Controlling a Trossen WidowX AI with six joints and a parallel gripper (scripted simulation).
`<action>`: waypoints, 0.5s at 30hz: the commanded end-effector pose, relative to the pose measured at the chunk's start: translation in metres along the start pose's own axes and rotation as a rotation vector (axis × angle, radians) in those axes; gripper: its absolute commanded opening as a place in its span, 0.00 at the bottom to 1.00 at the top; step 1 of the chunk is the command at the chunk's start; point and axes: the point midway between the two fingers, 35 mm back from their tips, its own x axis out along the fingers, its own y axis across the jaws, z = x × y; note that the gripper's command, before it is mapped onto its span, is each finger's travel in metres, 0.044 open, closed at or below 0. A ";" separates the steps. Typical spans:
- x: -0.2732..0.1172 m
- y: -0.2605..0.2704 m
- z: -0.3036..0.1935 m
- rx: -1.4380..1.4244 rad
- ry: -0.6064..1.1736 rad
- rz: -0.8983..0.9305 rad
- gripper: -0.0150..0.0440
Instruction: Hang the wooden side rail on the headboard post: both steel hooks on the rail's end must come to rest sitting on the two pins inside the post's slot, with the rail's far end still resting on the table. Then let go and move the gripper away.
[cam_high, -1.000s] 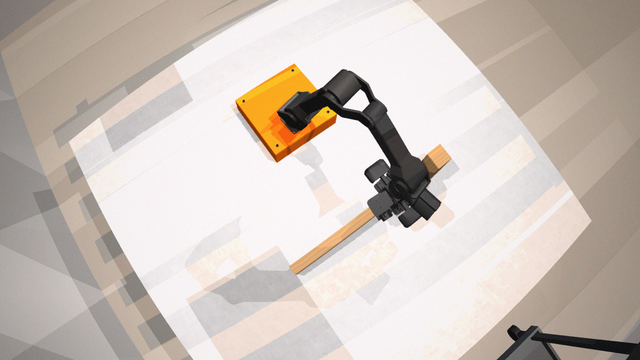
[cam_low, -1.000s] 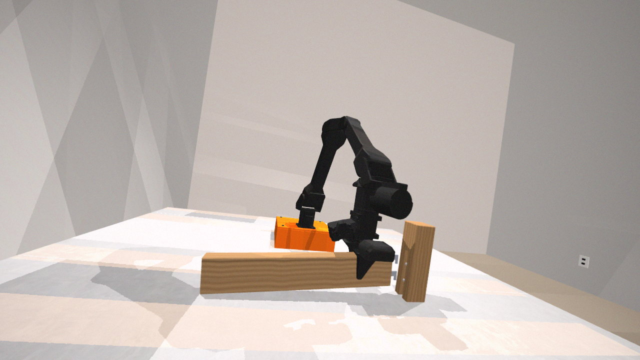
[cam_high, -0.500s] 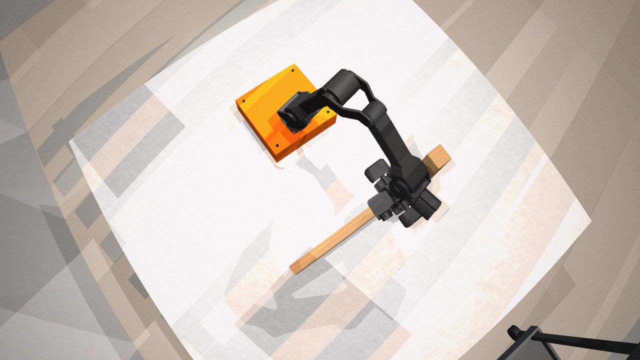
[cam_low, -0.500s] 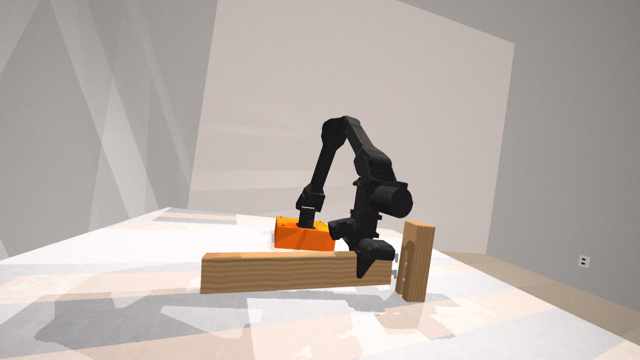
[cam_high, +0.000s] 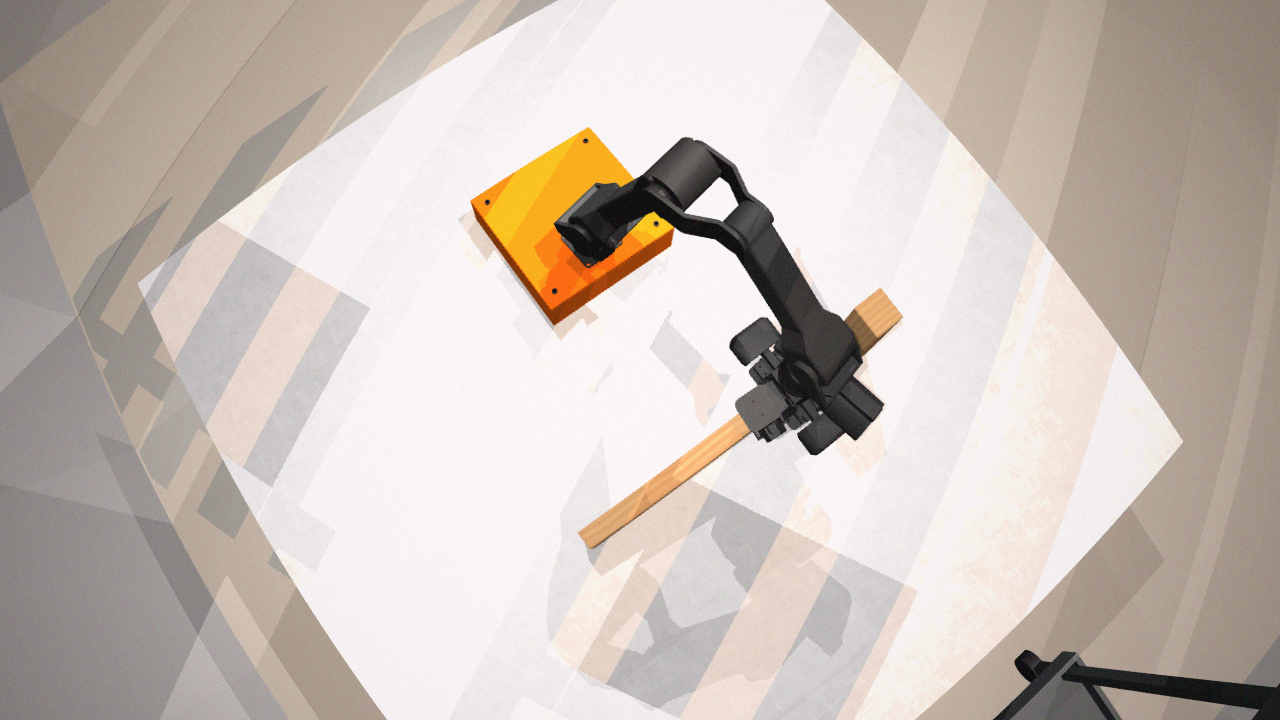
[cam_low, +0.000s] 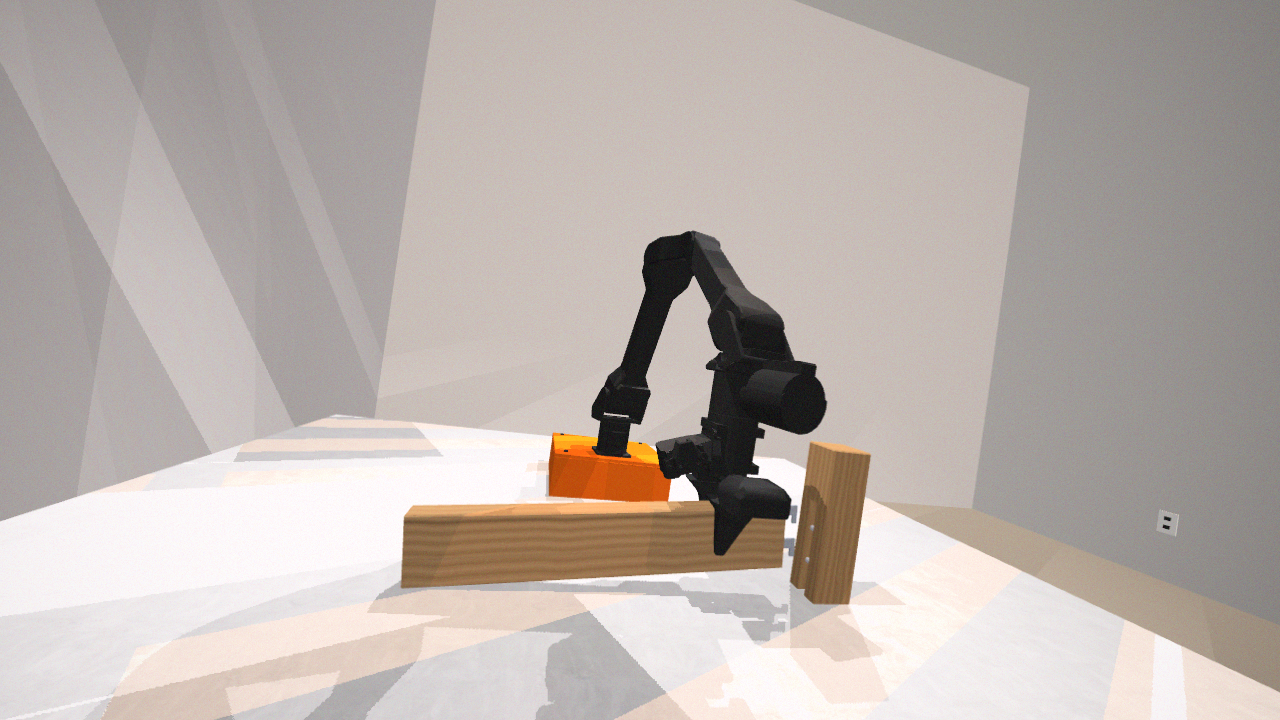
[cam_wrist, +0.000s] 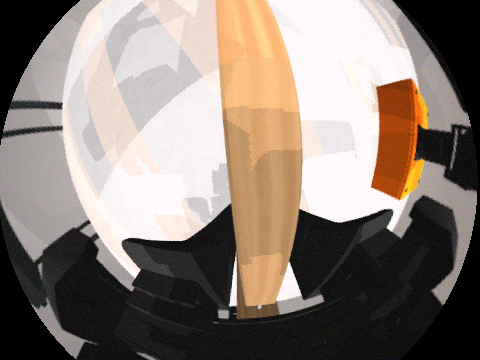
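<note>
Fingers: the gripper (cam_high: 785, 395) (cam_low: 726, 530) (cam_wrist: 254, 204) is closed on the wooden side rail (cam_high: 671, 479) (cam_low: 572, 541) (cam_wrist: 262, 125), one finger against each broad face.
Grip place: near the rail's hooked end, well away from its far end; in the exterior view one fingertip points down over the near face.
Rail: on edge, its long body running out from between the fingers on the side away from the post. Whether its far end touches the table (cam_high: 420, 376) (cam_low: 250, 546) (cam_wrist: 340, 190) is hard to tell.
Hooks: beyond the fingers on the short side of the rail, an upper hook (cam_low: 790, 513) and a lower hook (cam_low: 788, 544) stick out toward the post, small and partly hidden.
Post: the headboard post (cam_high: 877, 315) (cam_low: 843, 528) stands upright just past the hooks, apart from the rail's wooden end.
Pins: an upper pin (cam_low: 811, 528) and a lower pin (cam_low: 807, 559) show at the post's slot, farther from the fingers than the hooks; neither hook sits on a pin.
Orange base: the orange block (cam_high: 510, 210) (cam_low: 577, 479) (cam_wrist: 392, 142) lies well apart from the fingers, off to the side of the rail, carrying the black arm (cam_high: 783, 273) (cam_low: 716, 286).
Wall: behind everything, with an outlet (cam_low: 1167, 522) at the right of the exterior view.
</note>
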 end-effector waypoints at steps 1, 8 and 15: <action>-0.004 0.003 -0.001 0.006 -0.001 0.011 0.25; -0.003 0.003 -0.001 0.006 -0.001 0.011 0.25; -0.002 0.004 -0.002 0.006 -0.001 0.011 0.25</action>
